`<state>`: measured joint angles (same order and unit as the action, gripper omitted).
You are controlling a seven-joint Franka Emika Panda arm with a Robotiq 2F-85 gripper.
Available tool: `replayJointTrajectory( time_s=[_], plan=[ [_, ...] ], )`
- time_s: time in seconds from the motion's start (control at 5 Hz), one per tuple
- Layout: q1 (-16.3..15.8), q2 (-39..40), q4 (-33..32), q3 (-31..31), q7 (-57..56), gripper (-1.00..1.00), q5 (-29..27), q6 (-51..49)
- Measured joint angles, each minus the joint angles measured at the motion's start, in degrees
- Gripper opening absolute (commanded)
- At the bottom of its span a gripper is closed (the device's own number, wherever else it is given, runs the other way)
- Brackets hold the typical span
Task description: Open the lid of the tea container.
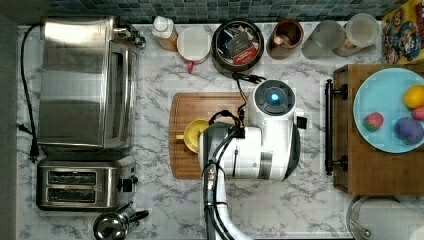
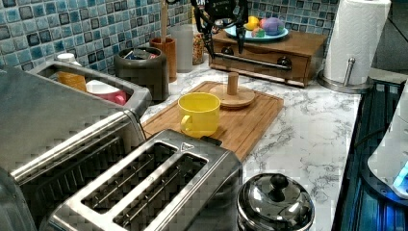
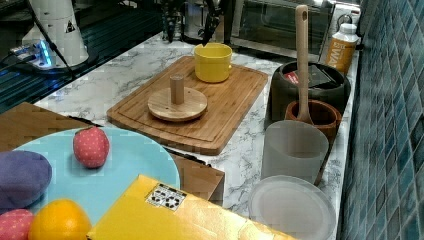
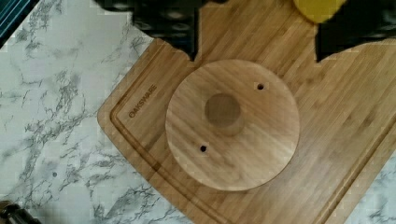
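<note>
The tea container (image 1: 237, 44), a wide black tin, stands uncovered at the back of the counter with dark and red packets showing inside; it also appears as tin (image 2: 142, 67) and tin (image 3: 310, 85). Its round wooden lid (image 4: 232, 123) with a centre knob lies flat on the cutting board (image 2: 255, 120), seen as lid (image 2: 232, 96) and lid (image 3: 176, 104). My gripper (image 2: 225, 45) hangs open well above the lid, holding nothing; the dark fingers (image 4: 187, 28) frame the lid from above. In the top view the arm covers the lid.
A yellow cup (image 2: 198, 114) sits on the board near the lid. Beside the tin stand a brown jar (image 3: 312, 115) with a wooden spoon, and frosted cups (image 3: 292, 150). A toaster oven (image 1: 85, 80), toaster (image 1: 80, 182) and wooden drawer box (image 1: 375, 130) with a fruit plate flank the board.
</note>
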<state>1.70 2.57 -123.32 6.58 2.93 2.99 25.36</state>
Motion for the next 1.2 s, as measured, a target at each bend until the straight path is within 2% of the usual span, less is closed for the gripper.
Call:
replayJointTrajectory(
  time_s=[0.4,0.8,1.2],
  plan=[
    [3.1,-1.6,-3.8,1.2,0.3,1.00,0.0,3.2],
    [3.5,-2.5,-6.9,1.3,0.4,1.00,1.3,13.8],
    [3.3,1.1,-6.9,0.8,0.6,1.00,2.0,15.3]
  ],
)
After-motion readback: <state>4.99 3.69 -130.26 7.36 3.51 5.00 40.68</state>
